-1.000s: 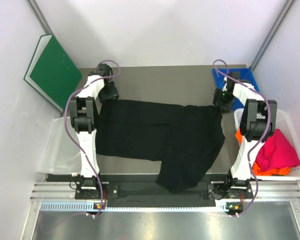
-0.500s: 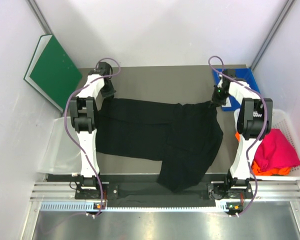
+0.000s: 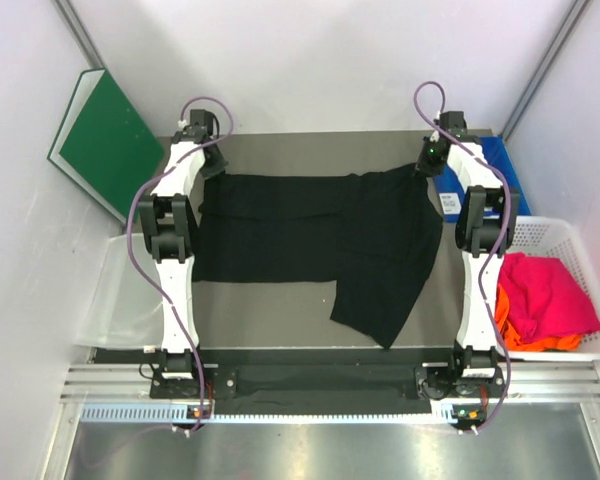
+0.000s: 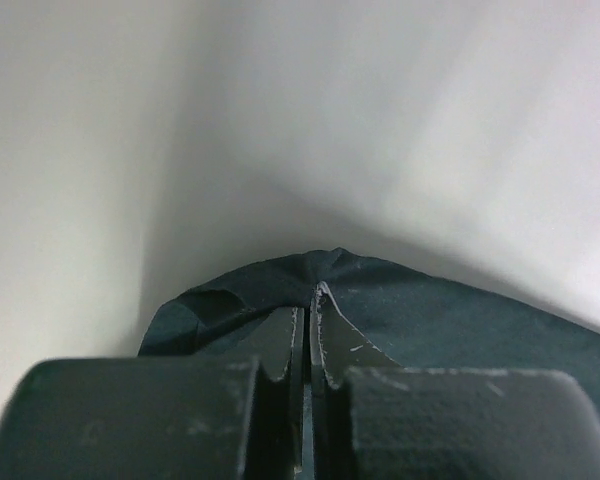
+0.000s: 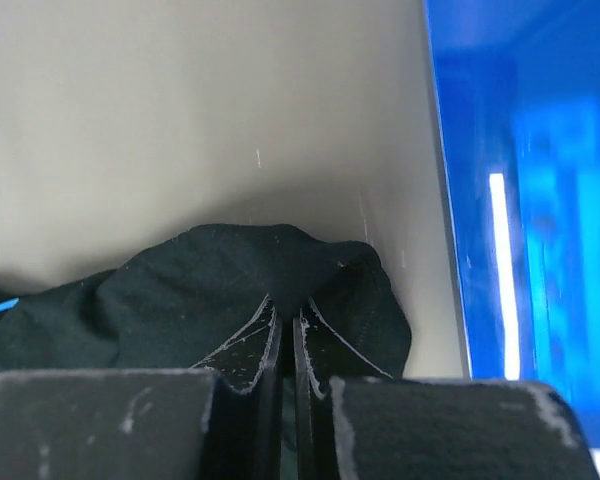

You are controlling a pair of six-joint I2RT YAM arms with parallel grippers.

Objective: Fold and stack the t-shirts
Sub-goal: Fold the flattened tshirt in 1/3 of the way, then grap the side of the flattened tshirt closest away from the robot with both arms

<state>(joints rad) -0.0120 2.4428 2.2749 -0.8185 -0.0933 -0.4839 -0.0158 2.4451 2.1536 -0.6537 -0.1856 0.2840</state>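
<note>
The black t-shirt (image 3: 310, 235) is matt, soft cloth on a smooth, matt worktop (image 3: 320, 150), and the white basket (image 3: 555, 232) is lattice plastic.

I am working in a robot lab, inside a small test booth. Plain white walls (image 3: 330, 60) close it in on three sides. My left arm (image 3: 177, 290) and right arm (image 3: 477, 290) are bolted to a metal rail (image 3: 110, 385) at the near edge of a grey table (image 3: 260, 310). Purple cables (image 3: 132, 240) loop along them. A black t-shirt (image 3: 310, 230) lies on the table. A white basket (image 3: 565, 232) and a green board (image 3: 105, 140) sit at the sides.
</note>
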